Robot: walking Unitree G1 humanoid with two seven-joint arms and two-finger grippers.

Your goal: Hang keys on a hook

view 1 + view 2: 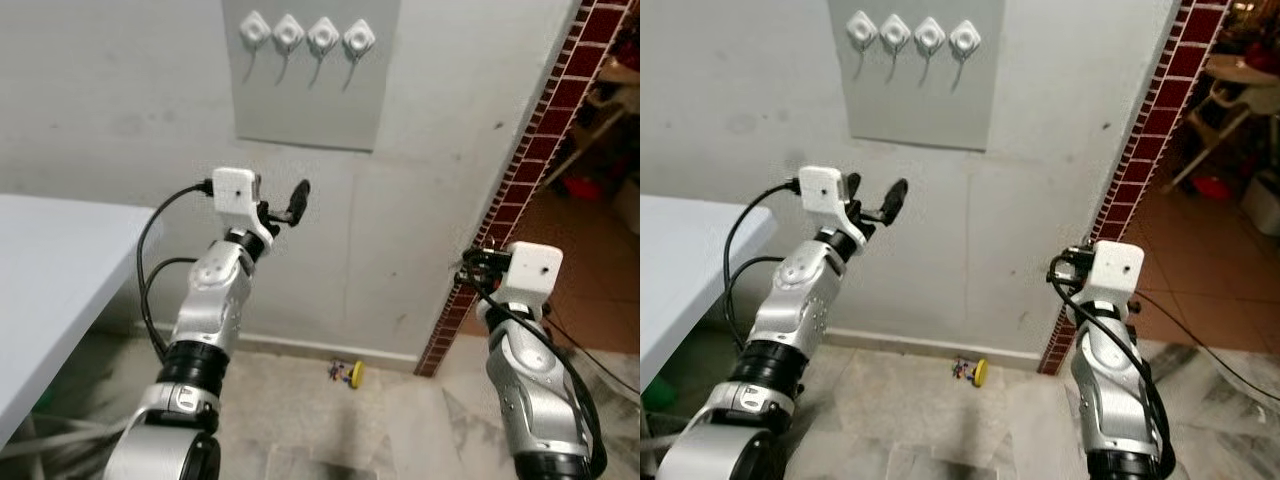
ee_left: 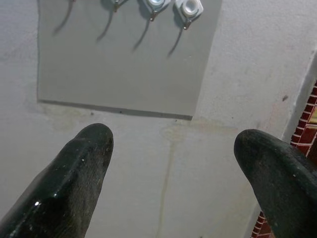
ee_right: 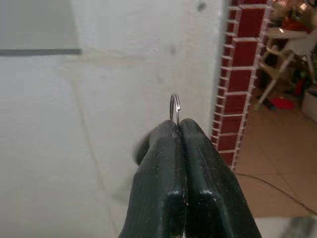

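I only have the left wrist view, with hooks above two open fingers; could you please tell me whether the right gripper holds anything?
Observer: Yes, the right gripper is shut on a thin metal ring.
Operator: Thank you; do keys hang from that ring?
Observer: I cannot tell; a small object with a yellow disc lies on the floor by the wall.

Both silver arms are wearing white boxy wrist modules; black cables are looping from each, and the grippers' long black fingers (image 2: 74,183) are showing scuffs.
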